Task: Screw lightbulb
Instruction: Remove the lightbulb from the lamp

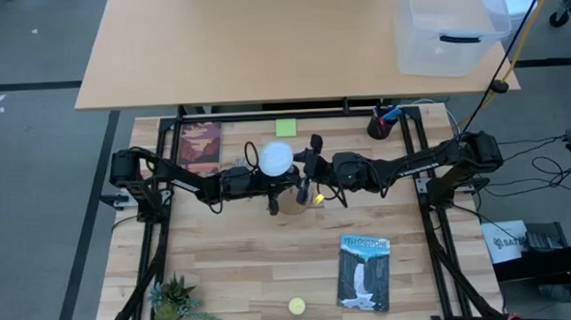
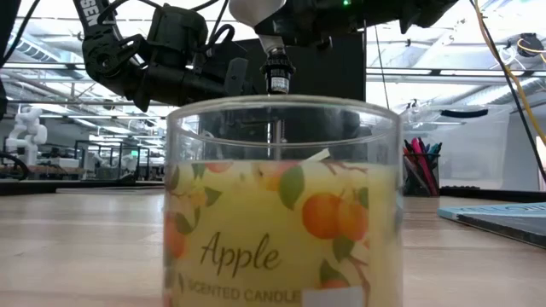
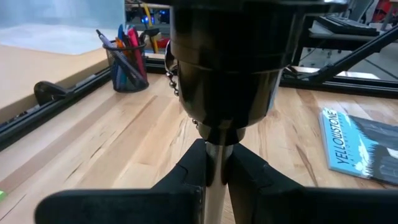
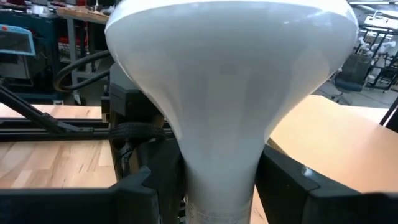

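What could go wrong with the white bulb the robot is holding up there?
1. The right fingers pinch the white round-topped lightbulb only at its smooth narrow neck, so it might slip or crack while being twisted.
2. The left fingers hold just the thin silver metal stem under the black socket, so the stem could turn or tilt along with the bulb.

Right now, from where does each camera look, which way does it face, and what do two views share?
High: above the table, facing straight down; shows both arms and the lightbulb.
Low: at table-top height, facing level across; candle jar up front, arms above.
Left wrist: on the left arm, facing past the left end effector clamping the socket stem.
Right wrist: on the right arm, facing the lightbulb's neck in the right end effector.
Shared: high and left wrist views both show the pen cup.
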Motion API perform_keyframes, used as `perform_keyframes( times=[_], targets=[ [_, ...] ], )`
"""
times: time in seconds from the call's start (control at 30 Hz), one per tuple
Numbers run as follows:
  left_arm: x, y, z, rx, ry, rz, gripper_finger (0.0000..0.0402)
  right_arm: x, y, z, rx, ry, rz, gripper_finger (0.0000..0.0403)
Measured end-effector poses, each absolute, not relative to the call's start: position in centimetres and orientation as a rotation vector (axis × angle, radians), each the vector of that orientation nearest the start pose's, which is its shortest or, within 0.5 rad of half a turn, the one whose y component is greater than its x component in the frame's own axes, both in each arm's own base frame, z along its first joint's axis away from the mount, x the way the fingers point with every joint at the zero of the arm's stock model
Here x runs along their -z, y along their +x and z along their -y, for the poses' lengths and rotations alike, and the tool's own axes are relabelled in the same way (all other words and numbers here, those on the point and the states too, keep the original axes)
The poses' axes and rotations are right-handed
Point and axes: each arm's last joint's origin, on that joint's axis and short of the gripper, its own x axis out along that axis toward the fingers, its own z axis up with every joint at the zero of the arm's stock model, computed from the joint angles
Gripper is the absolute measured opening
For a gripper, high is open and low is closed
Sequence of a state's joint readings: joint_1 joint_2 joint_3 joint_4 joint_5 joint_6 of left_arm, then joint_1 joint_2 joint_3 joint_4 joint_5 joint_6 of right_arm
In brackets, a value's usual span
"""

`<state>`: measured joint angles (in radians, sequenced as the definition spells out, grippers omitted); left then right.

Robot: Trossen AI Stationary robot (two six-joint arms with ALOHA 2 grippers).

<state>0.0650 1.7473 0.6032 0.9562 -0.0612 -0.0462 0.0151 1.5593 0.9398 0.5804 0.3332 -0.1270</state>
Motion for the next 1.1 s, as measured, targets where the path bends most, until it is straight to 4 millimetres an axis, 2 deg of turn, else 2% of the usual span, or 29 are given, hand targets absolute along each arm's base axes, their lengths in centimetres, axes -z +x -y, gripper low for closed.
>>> perform_keyframes(
  times=[0.37,0.5,0.7,0.87,1.1],
  targets=[
    [-14.6,31.6,-2.2,-0.132,-0.072,-0.185,0.0036,-27.5,34.6,0.4,0.32,-0.147,-0.014,0.0164],
    [-14.7,31.6,-2.2,-0.133,-0.087,-0.176,0.004,-28.5,34.2,0.4,0.322,-0.163,0.016,0.0164],
    [-14.2,31.5,-2.1,-0.123,-0.135,-0.2,0.0099,-30.0,33.0,-0.1,0.313,-0.2,0.027,0.0164],
    [-14.7,31.6,-1.8,-0.117,-0.139,-0.167,0.0125,-30.9,31.7,-0.5,0.365,-0.239,-0.026,0.0164],
    [-17.0,31.0,-0.9,-0.117,-0.068,-0.133,0.0157,-31.8,29.1,-1.0,0.505,-0.282,-0.166,0.0164]
  ],
)
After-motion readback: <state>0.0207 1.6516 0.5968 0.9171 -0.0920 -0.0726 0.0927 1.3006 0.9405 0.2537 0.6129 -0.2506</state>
